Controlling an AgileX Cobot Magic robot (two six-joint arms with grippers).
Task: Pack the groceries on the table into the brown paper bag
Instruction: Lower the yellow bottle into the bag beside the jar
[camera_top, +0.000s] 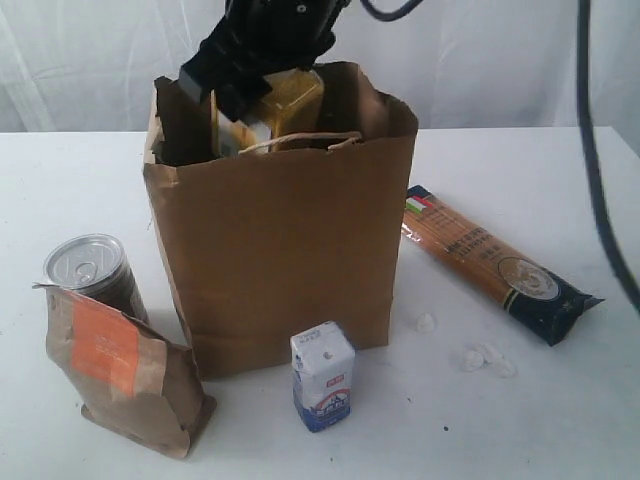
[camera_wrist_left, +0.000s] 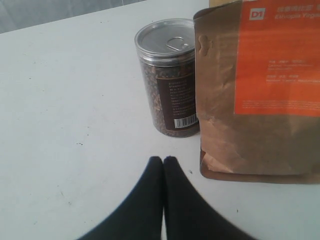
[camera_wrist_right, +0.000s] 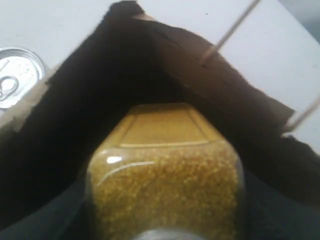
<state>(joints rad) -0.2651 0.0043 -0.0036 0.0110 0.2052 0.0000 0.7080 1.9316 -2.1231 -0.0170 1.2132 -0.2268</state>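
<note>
The brown paper bag (camera_top: 280, 250) stands upright mid-table, its dark mouth (camera_wrist_right: 240, 80) open. My right gripper (camera_top: 262, 80) (camera_wrist_right: 165, 220) is shut on the yellow white-capped jar (camera_top: 292, 100) (camera_wrist_right: 165, 180), held tilted in the bag's mouth. The silver-topped can (camera_top: 90, 265) (camera_wrist_left: 167, 75) (camera_wrist_right: 15, 75) and the orange-labelled kraft pouch (camera_top: 120, 365) (camera_wrist_left: 260, 90) stand left of the bag. My left gripper (camera_wrist_left: 163, 159) is shut and empty, low over the table (camera_wrist_left: 75, 125) near them. The white-blue carton (camera_top: 322, 375) stands before the bag. The spaghetti packet (camera_top: 495, 260) lies right. The tan-lidded jar is out of view.
Two crumpled white scraps (camera_top: 487, 358) (camera_top: 427, 322) lie between the carton and the spaghetti. A black cable (camera_top: 600, 170) hangs at the right edge. A white curtain closes off the back. The bag's paper handles (camera_top: 300, 140) arch over its front rim.
</note>
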